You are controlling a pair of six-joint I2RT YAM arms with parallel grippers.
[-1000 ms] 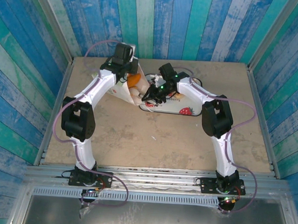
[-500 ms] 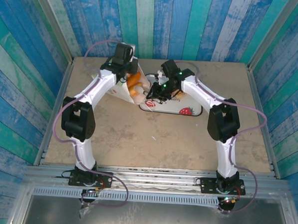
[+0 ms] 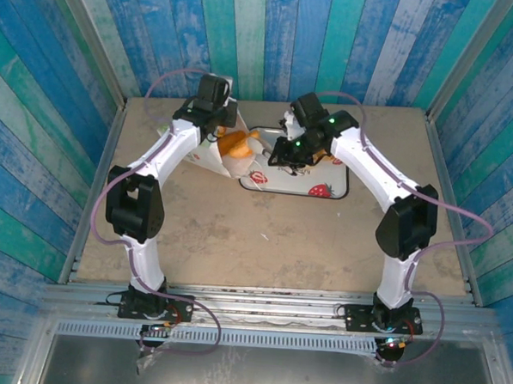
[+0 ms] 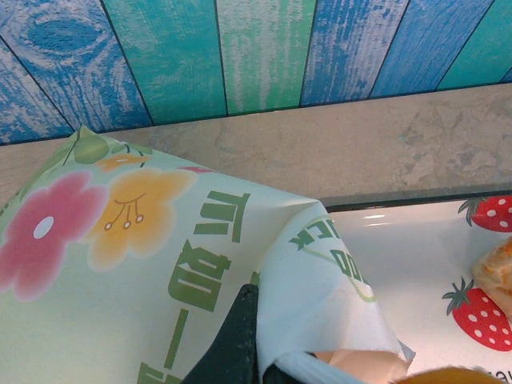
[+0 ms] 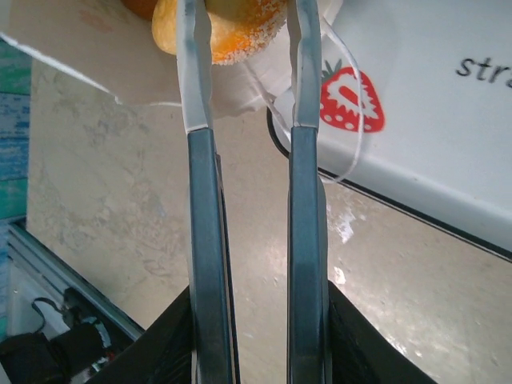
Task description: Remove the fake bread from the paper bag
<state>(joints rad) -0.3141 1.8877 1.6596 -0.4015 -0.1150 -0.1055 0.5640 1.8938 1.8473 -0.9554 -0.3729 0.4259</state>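
The paper bag (image 3: 208, 158) is held up tilted at the back, its mouth toward the tray; its flower and green-letter print (image 4: 160, 240) shows in the left wrist view. My left gripper (image 3: 215, 130) is shut on the bag's upper rim, and paper folds over a dark finger (image 4: 236, 336). An orange sugared bun of fake bread (image 5: 240, 28) sits at the bag's mouth (image 3: 235, 143). My right gripper (image 5: 244, 16) is shut on it, at the mouth (image 3: 266, 148). More bread (image 4: 500, 272) lies over the tray.
A white strawberry-print tray (image 3: 326, 174) lies right of the bag, its corner close under my right fingers (image 5: 432, 104). A thin white cord handle (image 5: 352, 152) loops over that corner. Blue-green plank walls stand round the tan table (image 3: 262, 244).
My right arm has swung right and its elbow has moved outward. Its jaws have narrowed slightly. The orange bun shows further out of the bag's mouth. The left arm has held still.
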